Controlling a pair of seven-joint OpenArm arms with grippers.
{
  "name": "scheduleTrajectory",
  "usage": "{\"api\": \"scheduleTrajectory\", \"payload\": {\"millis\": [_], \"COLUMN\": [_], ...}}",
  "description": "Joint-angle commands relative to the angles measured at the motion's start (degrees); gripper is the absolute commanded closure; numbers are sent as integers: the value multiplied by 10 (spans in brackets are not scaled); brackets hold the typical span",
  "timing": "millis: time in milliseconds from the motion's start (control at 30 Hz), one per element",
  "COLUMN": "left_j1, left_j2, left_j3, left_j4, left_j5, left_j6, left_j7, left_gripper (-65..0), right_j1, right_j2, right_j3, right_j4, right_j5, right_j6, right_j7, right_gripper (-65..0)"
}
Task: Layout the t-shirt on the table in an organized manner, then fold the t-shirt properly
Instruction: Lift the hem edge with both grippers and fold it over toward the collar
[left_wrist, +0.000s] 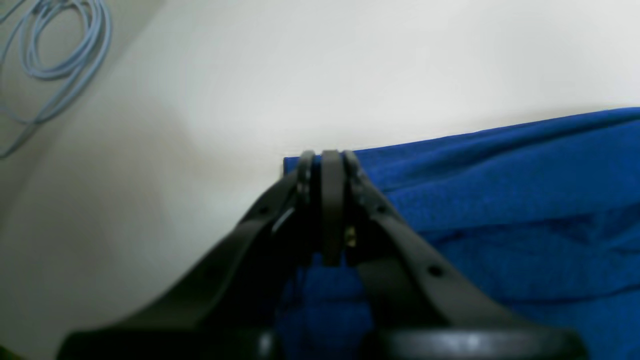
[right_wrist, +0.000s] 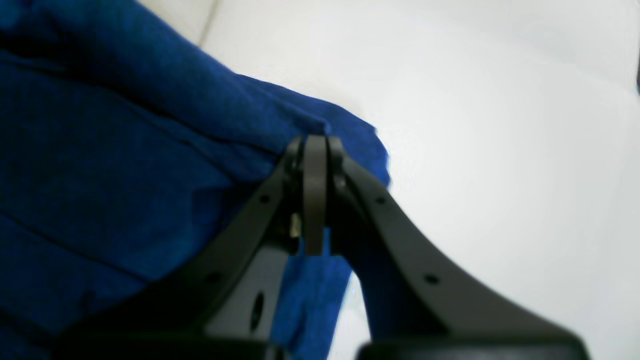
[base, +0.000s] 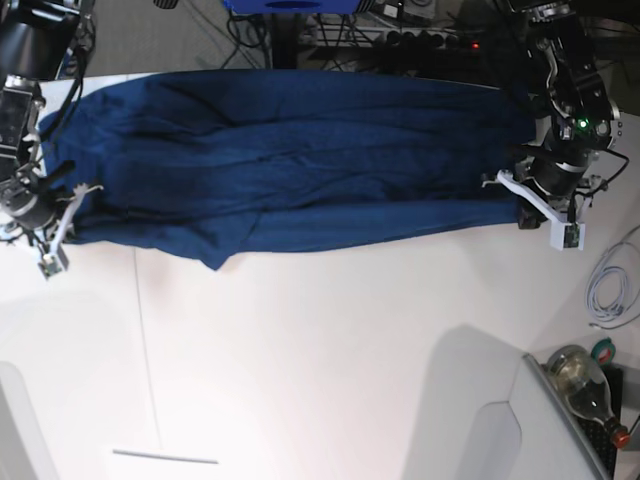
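Left gripper (left_wrist: 325, 162): jaws pressed together, pinching a corner of the t-shirt (left_wrist: 500, 210) at its hem edge; blue cloth shows beneath and beyond the closed fingers. Right gripper (right_wrist: 315, 147): jaws likewise closed tight on a corner of the same garment, fabric bunched to the left of the fingers in the right wrist view.

In the base view the left gripper (base: 527, 213) sits at the right end of the shirt and the right gripper (base: 68, 215) at the left end. The t-shirt (base: 290, 160) lies stretched between them as a long, wrinkled band across the far part of the table (base: 330, 360), one flap hanging nearer at lower left. The near tabletop shows a thin seam line (base: 165, 457). A pale cable (left_wrist: 55, 55) lies coiled off the table's right edge; a bottle (base: 588, 385) rests at the near right.
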Motion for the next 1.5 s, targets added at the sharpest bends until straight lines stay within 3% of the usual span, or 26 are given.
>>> {"api": "scheduleTrajectory", "payload": {"millis": [0,467,700,1467], "left_j1": [2,64,58,43], "left_j2": [0,8,5,5], "left_j3": [-2,-2,-42,-12], "left_j4": [17,25,25,-57], "left_j5": [-3,-3,-3,4], "left_j6": [-1,-1,-2,-2], "left_j7": [-13,-14,-12,-16], "left_gripper": [0,0,0,0], "right_j1": [2,-36,-37,-34], "right_j2": [9,9,9,9], "right_j3": [4,6,30,30], "right_j4": [14,19,22,0], "right_j5": [5,5,5,4], "right_j6": [0,0,0,0], "right_j7": [10,6,-9,-36], "right_gripper": [0,0,0,-3]}}
